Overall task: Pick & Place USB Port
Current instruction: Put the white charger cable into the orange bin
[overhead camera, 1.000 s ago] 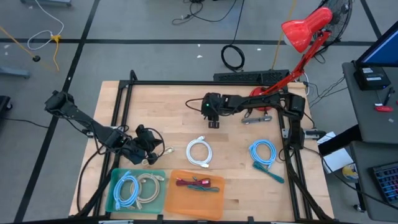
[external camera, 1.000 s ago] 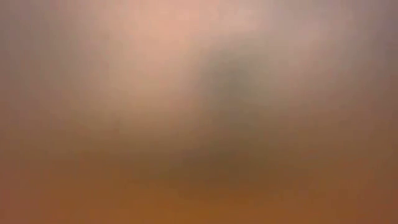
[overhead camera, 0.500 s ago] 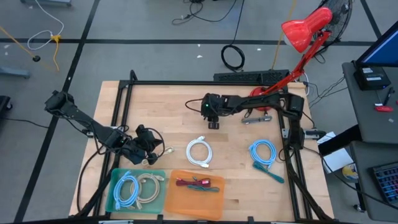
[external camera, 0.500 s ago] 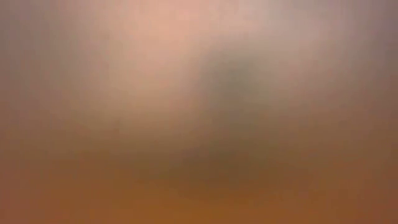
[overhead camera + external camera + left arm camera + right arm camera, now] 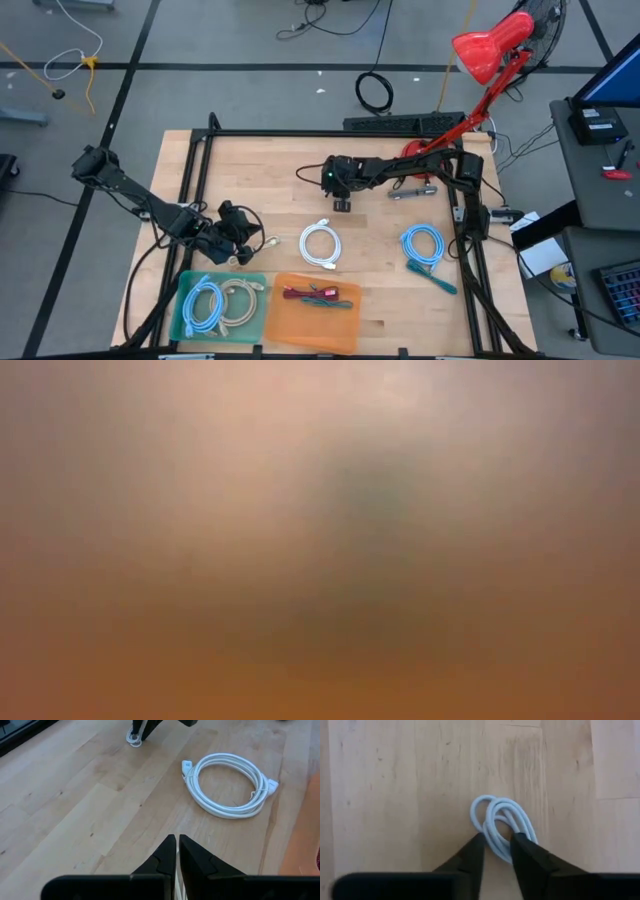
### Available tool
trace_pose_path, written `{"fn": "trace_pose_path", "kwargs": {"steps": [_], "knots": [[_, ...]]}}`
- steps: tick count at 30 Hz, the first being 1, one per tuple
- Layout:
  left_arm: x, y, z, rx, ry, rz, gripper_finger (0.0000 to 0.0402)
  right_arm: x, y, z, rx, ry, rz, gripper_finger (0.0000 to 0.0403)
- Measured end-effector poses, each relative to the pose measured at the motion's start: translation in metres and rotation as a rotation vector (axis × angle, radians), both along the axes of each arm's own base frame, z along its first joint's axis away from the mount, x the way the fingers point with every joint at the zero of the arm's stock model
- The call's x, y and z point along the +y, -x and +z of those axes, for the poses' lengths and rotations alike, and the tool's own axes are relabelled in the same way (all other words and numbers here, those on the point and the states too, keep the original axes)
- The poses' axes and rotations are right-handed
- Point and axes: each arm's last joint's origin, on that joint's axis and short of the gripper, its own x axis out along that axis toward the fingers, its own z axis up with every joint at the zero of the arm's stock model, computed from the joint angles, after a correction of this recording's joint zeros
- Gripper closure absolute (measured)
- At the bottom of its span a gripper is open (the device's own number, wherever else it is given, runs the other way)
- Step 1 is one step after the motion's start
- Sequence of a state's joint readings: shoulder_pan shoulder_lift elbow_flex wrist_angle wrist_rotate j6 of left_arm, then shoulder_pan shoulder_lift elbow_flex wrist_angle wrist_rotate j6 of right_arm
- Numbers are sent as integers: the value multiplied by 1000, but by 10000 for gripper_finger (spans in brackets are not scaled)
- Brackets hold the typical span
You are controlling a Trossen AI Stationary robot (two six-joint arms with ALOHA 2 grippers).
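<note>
A small white cable coil [image 5: 492,812] lies on the wooden table [image 5: 270,170] near its middle. My right gripper [image 5: 497,840] comes down on the coil from above and is closing around its strands; the high view shows this gripper [image 5: 342,206] over the coil. My left gripper [image 5: 177,840] waits shut and empty above the table's left part [image 5: 243,257]. A larger white cable coil [image 5: 227,785] lies flat in front of it. The low view is a blur and shows nothing. My right gripper is closing on several strands of the small coil's side [image 5: 496,837] between its two fingers [image 5: 475,852]. The fingers slant down from the table's right side. The rest of the coil lies flat on the table beyond the fingertips.
A blue cable coil [image 5: 422,245] lies at the right. A green tray [image 5: 222,303] with blue and beige cables and an orange tray [image 5: 315,298] with a red cable stand at the near edge. A red lamp [image 5: 485,50] and a tool [image 5: 410,190] are at the far right.
My right gripper has sunk a little onto the small white coil, and in the high view its fingers have drawn closer together. The coil has stayed where it lay.
</note>
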State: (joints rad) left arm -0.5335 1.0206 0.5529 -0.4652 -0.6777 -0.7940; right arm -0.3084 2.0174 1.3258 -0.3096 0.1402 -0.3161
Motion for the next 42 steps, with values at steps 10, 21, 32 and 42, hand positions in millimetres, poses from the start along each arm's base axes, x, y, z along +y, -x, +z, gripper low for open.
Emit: {"fn": "trace_pose_path", "kwargs": {"steps": [10, 21, 32, 42], "knots": [[0, 0, 0, -2, 4, -3, 378, 0, 1, 0, 29, 101, -87, 399], [0, 0, 0, -2, 3, -5, 378, 28, 6, 69, -195, 34, -145, 402], [0, 0, 0, 0, 3, -6, 378, 164, 37, 150, -375, -469, 99, 402], [0, 0, 0, 9, -8, -13, 378, 277, 42, 142, -387, -765, 231, 403]]}}
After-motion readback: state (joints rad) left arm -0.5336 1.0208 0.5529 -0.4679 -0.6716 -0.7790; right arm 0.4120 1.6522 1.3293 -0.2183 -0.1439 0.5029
